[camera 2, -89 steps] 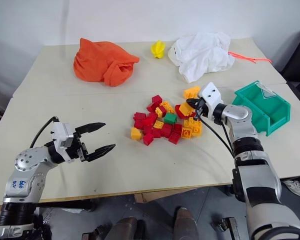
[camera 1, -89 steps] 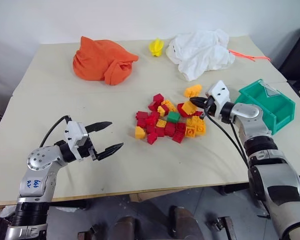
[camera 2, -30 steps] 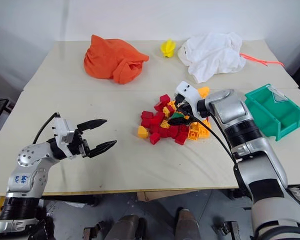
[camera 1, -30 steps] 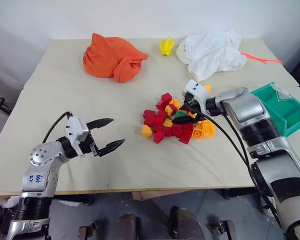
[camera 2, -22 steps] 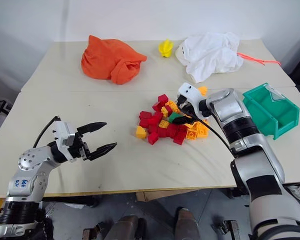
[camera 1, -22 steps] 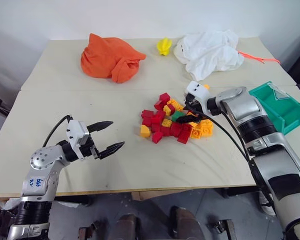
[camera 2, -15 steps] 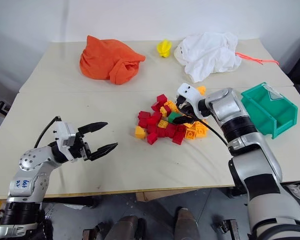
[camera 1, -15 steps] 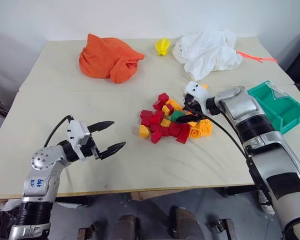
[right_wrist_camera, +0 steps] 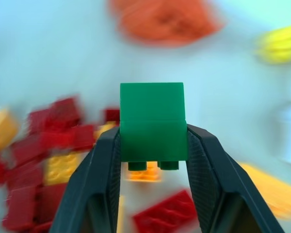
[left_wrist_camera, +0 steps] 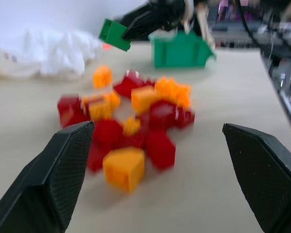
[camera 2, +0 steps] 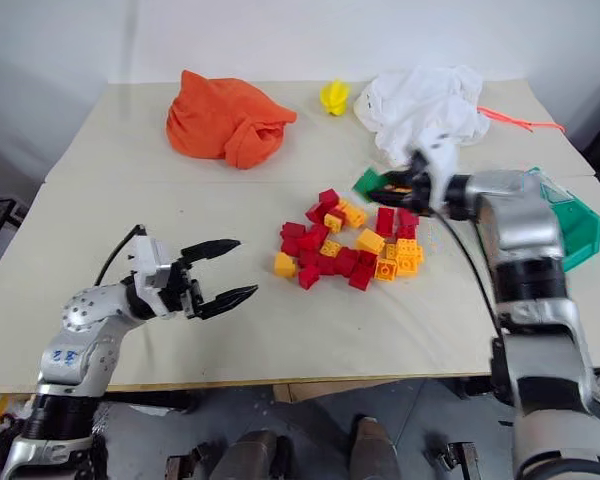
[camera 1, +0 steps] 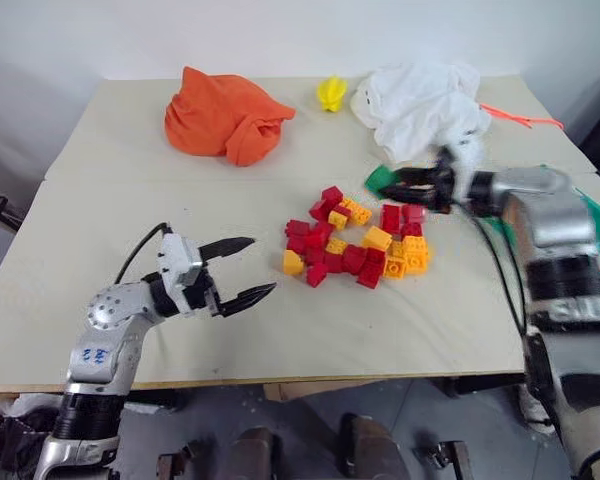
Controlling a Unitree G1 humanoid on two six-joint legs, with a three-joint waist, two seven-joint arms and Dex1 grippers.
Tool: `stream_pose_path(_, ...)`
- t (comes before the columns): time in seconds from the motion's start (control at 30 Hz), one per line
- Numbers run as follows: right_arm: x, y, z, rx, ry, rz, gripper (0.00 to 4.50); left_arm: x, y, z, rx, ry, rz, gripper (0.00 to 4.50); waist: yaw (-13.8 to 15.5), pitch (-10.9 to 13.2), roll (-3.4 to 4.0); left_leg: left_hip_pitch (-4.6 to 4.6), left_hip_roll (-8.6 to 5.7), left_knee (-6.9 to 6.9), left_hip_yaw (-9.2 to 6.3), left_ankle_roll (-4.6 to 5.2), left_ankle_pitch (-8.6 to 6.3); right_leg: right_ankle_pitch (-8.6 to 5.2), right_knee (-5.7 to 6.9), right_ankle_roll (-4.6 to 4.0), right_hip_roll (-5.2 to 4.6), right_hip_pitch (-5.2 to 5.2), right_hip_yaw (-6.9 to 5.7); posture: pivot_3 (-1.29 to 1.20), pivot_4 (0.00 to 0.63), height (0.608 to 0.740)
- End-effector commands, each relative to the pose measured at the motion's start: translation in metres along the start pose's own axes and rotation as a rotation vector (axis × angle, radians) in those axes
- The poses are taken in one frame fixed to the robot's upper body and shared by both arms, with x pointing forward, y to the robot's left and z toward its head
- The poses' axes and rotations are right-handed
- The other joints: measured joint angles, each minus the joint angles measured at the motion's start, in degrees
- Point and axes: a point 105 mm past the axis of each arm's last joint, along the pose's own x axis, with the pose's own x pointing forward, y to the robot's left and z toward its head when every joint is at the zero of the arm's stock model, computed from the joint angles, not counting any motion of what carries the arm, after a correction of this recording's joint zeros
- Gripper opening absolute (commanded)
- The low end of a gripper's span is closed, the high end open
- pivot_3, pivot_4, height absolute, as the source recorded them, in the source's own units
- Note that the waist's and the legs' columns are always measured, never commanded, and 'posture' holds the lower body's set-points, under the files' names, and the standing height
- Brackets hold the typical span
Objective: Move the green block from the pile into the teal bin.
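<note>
Behind the beige table [camera 1: 130, 160] stands a plain pale wall, and at the far edge lie an orange cloth [camera 1: 223, 113], a small yellow object [camera 1: 330, 93] and a white cloth [camera 1: 420, 100].

On the right side the right gripper [camera 1: 398, 180] holds the green block [camera 1: 379, 179] in the air, above the far right edge of the pile [camera 1: 355, 240] and clear of the table. Its two black fingers [right_wrist_camera: 103, 184] are closed on the two opposite sides of the block. In the right wrist view the block [right_wrist_camera: 152, 121] sticks out past the fingertips, and its studs point down, toward the bricks below. Its long axis I cannot tell for sure — from the head it looks to run along the fingers, pointing to the robot's left.

Red, yellow and orange bricks of the pile lie loose in the middle of the table.

The teal bin [camera 2: 570, 235] stands at the right edge of the table, partly hidden behind the right arm.

The left gripper [camera 1: 242, 270] hovers over bare table, left of the pile — its fingers are spread wide and hold nothing.
</note>
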Motion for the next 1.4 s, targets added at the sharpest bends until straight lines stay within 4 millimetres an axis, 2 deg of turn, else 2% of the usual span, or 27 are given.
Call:
stream_pose_path(0.03, -0.065, -0.048, 0.012, -0.024, -0.058, -0.328, 1.58, 0.016, 0.002, 0.018, 0.047, -0.076, -0.017, 4.50, 0.6, 0.0, 0.00, 0.01, -0.05, 0.03, 0.03, 0.00, 0.00, 0.00, -0.04, 0.01, 0.01, 0.04, 0.00, 0.00, 0.150, 0.740)
stream_pose_path(0.13, -0.109, -0.078, -0.002, 0.018, -0.022, -0.565, 1.58, 0.026, 0.003, 0.019, 0.038, -0.097, -0.030, 4.50, 0.9, 0.0, 0.01, 0.06, -0.12, 0.02, 0.27, 0.01, 0.00, 0.02, -0.06, 0.03, 0.04, 0.04, 0.06, 0.00, 0.150, 0.740)
stream_pose_path(0.2, -0.131, -0.091, -0.016, -0.001, 0.038, -0.673, 1.58, 0.031, 0.002, 0.019, 0.033, -0.102, -0.049, 4.50, 0.7, 0.0, 0.02, 0.13, -0.08, 0.00, 0.57, 0.01, 0.01, 0.02, -0.04, 0.03, 0.06, 0.03, 0.08, 0.00, 0.150, 0.740)
stream_pose_path(0.33, -0.149, -0.105, -0.038, -0.011, 0.120, -0.788, 1.58, 0.037, 0.004, 0.017, 0.034, -0.101, -0.063, 4.50, -0.3, 0.0, 0.02, 0.19, 0.01, -0.03, 1.08, 0.03, 0.02, 0.01, -0.05, 0.03, 0.10, 0.03, 0.13, 0.00, 0.150, 0.740)
stream_pose_path(0.5, -0.147, -0.111, -0.058, 0.015, 0.191, -0.785, 1.58, 0.037, 0.007, 0.016, 0.039, -0.095, -0.061, 4.50, -0.5, 0.0, 0.02, 0.22, 0.04, -0.03, 1.14, 0.06, 0.04, 0.02, -0.04, 0.03, 0.10, 0.03, 0.17, 0.00, 0.150, 0.740)
stream_pose_path(0.6, -0.155, -0.122, -0.057, -0.016, 0.205, -0.839, 2.49, 0.035, 0.011, 0.014, 0.053, -0.080, -0.030, 4.50, -0.4, 0.0, 0.03, 0.20, 0.16, -0.02, 1.12, 0.07, 0.04, 0.02, -0.06, 0.04, 0.08, 0.02, 0.19, 0.00, 0.150, 0.740)
stream_pose_path(0.77, -0.146, -0.120, -0.047, -0.018, 0.146, -0.763, 4.02, 0.025, 0.014, 0.008, 0.060, -0.042, 0.015, 4.50, -0.3, 0.0, 0.04, 0.13, 0.21, -0.01, 1.07, 0.12, 0.07, 0.05, -0.15, 0.09, 0.05, 0.03, 0.18, 0.00, 0.150, 0.740)
stream_pose_path(0.8, -0.139, -0.114, -0.041, -0.033, 0.101, -0.700, 4.33, 0.021, 0.017, 0.006, 0.058, -0.030, 0.038, 4.50, -0.4, 0.0, 0.04, 0.14, 0.21, -0.02, 1.07, 0.12, 0.07, 0.05, -0.14, 0.09, 0.06, 0.04, 0.18, 0.00, 0.150, 0.740)
stream_pose_path(0.83, -0.126, -0.100, -0.028, -0.076, 0.015, -0.586, 4.43, 0.014, 0.023, 0.003, 0.046, -0.008, 0.081, 4.50, -0.4, 0.0, 0.04, 0.14, 0.24, -0.02, 1.07, 0.12, 0.07, 0.05, -0.14, 0.09, 0.07, 0.04, 0.17, 0.00, 0.150, 0.740)
stream_pose_path(0.93, -0.105, -0.060, -0.012, -0.130, -0.103, -0.322, 4.43, -0.005, 0.033, -0.001, 0.046, 0.041, 0.148, 4.50, -0.4, 0.0, 0.04, 0.14, 0.27, -0.03, 1.05, 0.12, 0.08, 0.05, -0.14, 0.10, 0.10, 0.03, 0.14, 0.00, 0.150, 0.740)
stream_pose_path(0.97, -0.102, -0.052, -0.012, -0.132, -0.109, -0.277, 4.43, -0.008, 0.034, -0.002, 0.052, 0.049, 0.152, 4.50, -0.4, 0.0, 0.04, 0.15, 0.29, -0.03, 1.05, 0.12, 0.07, 0.05, -0.14, 0.10, 0.10, 0.03, 0.14, 0.00, 0.150, 0.740)
stream_pose_path(1.0, -0.096, -0.034, -0.010, -0.145, -0.140, -0.176, 4.43, -0.015, 0.036, -0.004, 0.070, 0.078, 0.164, 4.50, -0.4, 0.0, 0.04, 0.16, 0.31, -0.03, 1.06, 0.11, 0.07, 0.05, -0.12, 0.10, 0.11, 0.03, 0.15, 0.00, 0.150, 0.740)
stream_pose_path(1.07, -0.095, -0.004, 0.007, -0.105, -0.336, -0.004, 4.43, -0.030, 0.040, -0.007, 0.093, 0.129, 0.192, 4.50, -0.3, 0.0, 0.04, 0.17, 0.29, -0.02, 1.05, 0.12, 0.07, 0.06, -0.13, 0.11, 0.09, 0.05, 0.15, 0.00, 0.150, 0.740)
stream_pose_path(1.1, -0.094, 0.002, 0.006, -0.093, -0.353, 0.022, 4.43, -0.036, 0.041, -0.009, 0.101, 0.153, 0.204, 4.50, -0.3, 0.0, 0.04, 0.20, 0.33, -0.01, 0.94, 0.11, 0.07, 0.06, -0.15, 0.10, 0.11, 0.12, 0.07, 0.00, 0.150, 0.740)
stream_pose_path(1.2, -0.087, 0.028, -0.025, -0.019, -0.210, 0.155, 4.43, -0.058, 0.041, -0.015, 0.135, 0.237, 0.225, 4.50, 0.2, 0.0, 0.04, 0.19, 0.26, 0.02, 0.63, 0.11, 0.07, 0.06, -0.13, 0.11, 0.06, 0.15, 0.09, 0.00, 0.150, 0.740)
stream_pose_path(1.27, -0.085, 0.049, -0.049, -0.039, -0.099, 0.260, 4.43, -0.066, 0.040, -0.017, 0.134, 0.253, 0.232, 4.50, 0.8, 0.0, 0.04, 0.16, 0.23, 0.02, 0.35, 0.11, 0.07, 0.06, -0.18, 0.11, 0.05, 0.14, 0.09, 0.00, 0.150, 0.740)
stream_pose_path(1.4, -0.085, 0.074, -0.085, -0.042, -0.004, 0.351, 4.43, -0.078, 0.038, -0.024, 0.133, 0.289, 0.261, 4.50, 1.2, 0.0, 0.04, 0.18, 0.19, 0.04, 0.35, 0.11, 0.07, 0.07, -0.14, 0.11, 0.03, 0.14, 0.14, 0.00, 0.150, 0.740)
